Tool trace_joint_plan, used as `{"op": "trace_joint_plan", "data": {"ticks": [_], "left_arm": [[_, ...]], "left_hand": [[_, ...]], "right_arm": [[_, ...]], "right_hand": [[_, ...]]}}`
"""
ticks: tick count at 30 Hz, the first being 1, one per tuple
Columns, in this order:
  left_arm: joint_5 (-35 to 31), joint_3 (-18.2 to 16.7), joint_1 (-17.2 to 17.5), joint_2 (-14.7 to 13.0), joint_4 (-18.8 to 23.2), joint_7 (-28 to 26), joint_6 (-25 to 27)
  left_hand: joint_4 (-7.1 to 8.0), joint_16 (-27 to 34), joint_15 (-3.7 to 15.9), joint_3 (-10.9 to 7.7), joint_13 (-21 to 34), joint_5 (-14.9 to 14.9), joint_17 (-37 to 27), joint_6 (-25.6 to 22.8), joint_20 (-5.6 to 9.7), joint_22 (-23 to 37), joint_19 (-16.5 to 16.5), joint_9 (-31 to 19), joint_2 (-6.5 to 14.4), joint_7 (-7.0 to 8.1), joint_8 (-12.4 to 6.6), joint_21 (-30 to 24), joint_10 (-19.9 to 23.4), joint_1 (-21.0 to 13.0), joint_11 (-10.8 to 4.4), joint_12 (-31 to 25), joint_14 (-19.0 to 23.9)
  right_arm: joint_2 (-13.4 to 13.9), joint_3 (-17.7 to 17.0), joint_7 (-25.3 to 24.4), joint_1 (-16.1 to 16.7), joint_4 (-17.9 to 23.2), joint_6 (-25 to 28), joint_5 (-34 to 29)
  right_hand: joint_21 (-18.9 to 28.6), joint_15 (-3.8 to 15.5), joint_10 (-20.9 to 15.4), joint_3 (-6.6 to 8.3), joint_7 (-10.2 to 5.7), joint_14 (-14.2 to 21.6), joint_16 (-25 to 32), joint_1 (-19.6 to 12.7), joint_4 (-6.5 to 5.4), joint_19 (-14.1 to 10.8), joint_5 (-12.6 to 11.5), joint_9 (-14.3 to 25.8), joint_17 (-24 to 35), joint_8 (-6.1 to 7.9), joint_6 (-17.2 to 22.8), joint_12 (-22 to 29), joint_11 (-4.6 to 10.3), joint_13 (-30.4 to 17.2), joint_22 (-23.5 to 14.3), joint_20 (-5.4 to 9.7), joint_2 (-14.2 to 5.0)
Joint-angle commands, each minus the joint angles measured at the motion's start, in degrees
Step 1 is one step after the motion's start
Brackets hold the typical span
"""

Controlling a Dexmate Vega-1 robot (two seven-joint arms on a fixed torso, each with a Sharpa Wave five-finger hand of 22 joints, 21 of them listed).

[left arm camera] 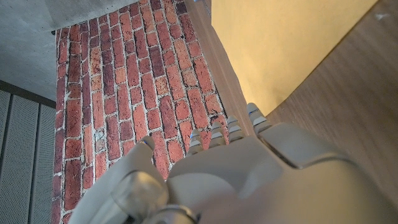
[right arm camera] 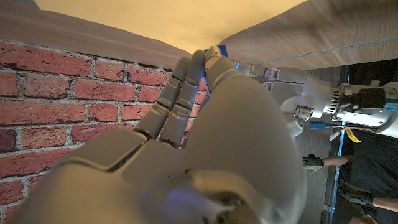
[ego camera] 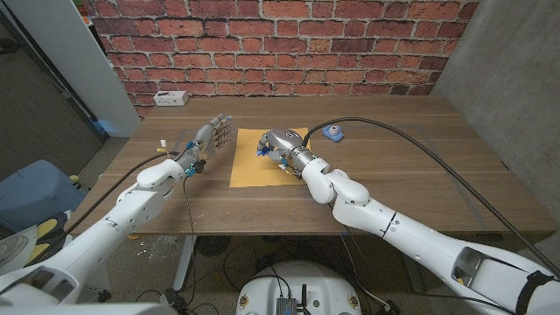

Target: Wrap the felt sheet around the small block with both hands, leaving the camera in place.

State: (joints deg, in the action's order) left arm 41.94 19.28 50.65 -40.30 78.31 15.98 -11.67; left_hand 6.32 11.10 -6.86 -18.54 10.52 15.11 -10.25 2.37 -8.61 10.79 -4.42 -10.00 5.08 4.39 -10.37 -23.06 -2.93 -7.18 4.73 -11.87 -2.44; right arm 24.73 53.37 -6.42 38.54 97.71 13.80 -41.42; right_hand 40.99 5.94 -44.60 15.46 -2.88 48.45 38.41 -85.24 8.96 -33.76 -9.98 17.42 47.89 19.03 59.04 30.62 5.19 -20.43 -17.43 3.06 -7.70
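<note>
Both arms, item one: they enter over the tabletop's near edge, mine to steer.

Right hand (ego camera: 282, 145): lies over the felt sheet (ego camera: 248, 171), toward its far right corner, fingers curled down over something blue. I take that blue bit (ego camera: 262, 150) at the fingertips for the small block, though most of it is hidden under the hand. Most likely the hand grasps it and does not only cover it. In the right wrist view the fingers (right arm camera: 180, 99) sit close together and reach toward the yellow sheet (right arm camera: 186, 22). My guess is the hand is there to set the block down before the felt gets folded.

Left hand (ego camera: 210, 137): released, fingers apart and upright, holding nothing, just beside the sheet's left edge. In the left wrist view its fingertips (left arm camera: 233, 127) point at the brick wall, with the felt (left arm camera: 280, 43) ahead of them. I judge it is waiting to lift that edge.

Felt sheet: mustard yellow, flat on the tabletop at its middle, no fold yet; the wrap has not begun, by my reading.

Camera (ego camera: 332, 133): small, blue and round, toward the tabletop's far edge, right of the sheet and apart from it. A black cable arcs just above it, so I would keep the right forearm low.

Power strip (ego camera: 170, 98): white, at the far left corner.
</note>
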Motion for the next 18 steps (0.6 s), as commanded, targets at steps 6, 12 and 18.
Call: {"op": "trace_joint_plan", "data": {"ticks": [6,12,18], "left_arm": [[-0.4,0.8,-2.6,1.6,-2.6,0.0,0.6],[-0.6,1.1,-3.7,2.2,-3.9,0.5,0.6],[-0.6,1.0,-4.0,2.6,-4.4,0.2,0.3]], "left_hand": [[0.02,-0.2,0.11,0.44,0.3,0.3,-0.1,0.0,-0.9,0.1,0.1,-0.1,-0.1,0.23,-0.18,0.2,0.2,0.3,-0.14,0.0,0.0],[0.01,-0.3,0.17,0.47,0.3,0.4,-0.1,0.0,-1.16,0.1,0.1,-0.1,-0.1,0.26,-0.2,0.3,0.2,0.3,-0.16,0.1,0.0],[-0.01,-0.3,0.15,0.5,0.3,0.4,-0.1,0.1,-1.24,0.1,0.1,-0.1,-0.1,0.31,-0.18,0.4,0.0,0.3,-0.21,0.1,0.0]], "right_arm": [[-1.5,1.3,6.2,-6.2,-6.2,1.1,6.3],[-2.8,2.9,10.6,-9.2,-9.0,4.0,8.1],[-3.2,5.0,12.5,-11.3,-10.4,5.9,8.1]], "right_hand": [[1.2,7.61,-0.5,0.09,0.11,0.8,-0.5,-0.2,-0.41,0.5,-0.2,0.2,0.6,-0.05,-0.1,1.7,-0.76,-6.6,-0.3,5.86,-0.66],[1.8,7.6,-0.3,0.14,0.12,0.8,-0.8,-0.2,-0.43,0.8,-0.2,0.3,0.9,-0.14,-0.4,1.5,-0.98,-6.5,-0.3,5.77,-0.76],[2.5,7.59,0.1,0.29,-0.01,0.5,-1.5,-0.3,-0.47,1.8,-0.2,0.4,1.2,-0.32,-0.7,1.1,-0.98,-6.3,-0.3,5.67,-1.01]]}}
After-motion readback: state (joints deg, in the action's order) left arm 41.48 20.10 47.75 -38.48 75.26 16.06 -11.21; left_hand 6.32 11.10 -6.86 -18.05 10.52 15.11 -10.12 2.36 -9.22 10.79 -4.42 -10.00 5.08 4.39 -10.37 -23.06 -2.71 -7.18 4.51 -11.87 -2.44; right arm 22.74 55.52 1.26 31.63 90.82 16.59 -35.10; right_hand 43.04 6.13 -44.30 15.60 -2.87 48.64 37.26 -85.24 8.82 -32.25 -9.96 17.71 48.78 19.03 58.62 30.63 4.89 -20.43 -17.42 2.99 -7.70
